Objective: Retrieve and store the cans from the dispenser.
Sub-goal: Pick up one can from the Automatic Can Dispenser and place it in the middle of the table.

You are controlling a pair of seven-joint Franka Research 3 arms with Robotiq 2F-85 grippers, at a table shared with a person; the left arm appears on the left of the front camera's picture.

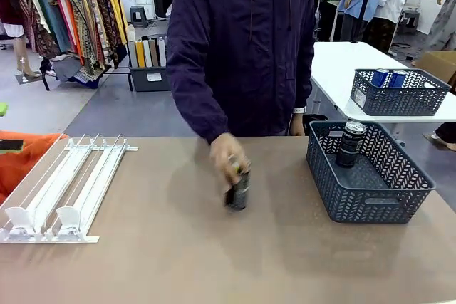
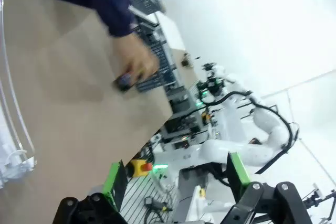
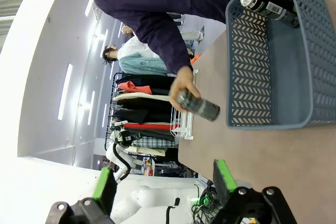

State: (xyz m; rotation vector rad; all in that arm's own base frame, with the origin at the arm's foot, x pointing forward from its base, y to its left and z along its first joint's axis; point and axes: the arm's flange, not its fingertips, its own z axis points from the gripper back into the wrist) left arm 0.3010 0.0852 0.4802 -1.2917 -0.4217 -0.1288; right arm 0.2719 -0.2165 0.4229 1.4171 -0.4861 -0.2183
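A person's hand (image 1: 226, 154) holds a dark can (image 1: 239, 190) upright on the middle of the brown table. Its lanes bare, the white and clear dispenser (image 1: 71, 179) lies at the table's left. A second dark can (image 1: 350, 144) stands inside the dark grey mesh basket (image 1: 374, 201) at the right. My left gripper (image 2: 176, 179) is open, over the table's left side, far from the held can (image 2: 125, 81). My right gripper (image 3: 164, 182) is open too, with the held can (image 3: 198, 106) and the basket (image 3: 247, 114) well beyond its green fingertips.
A second grey basket (image 1: 399, 101) holding blue cans (image 1: 388, 76) sits on a white table behind the person. An orange cloth (image 1: 21, 158) lies left of the dispenser. The person stands at the far edge, leaning over the table.
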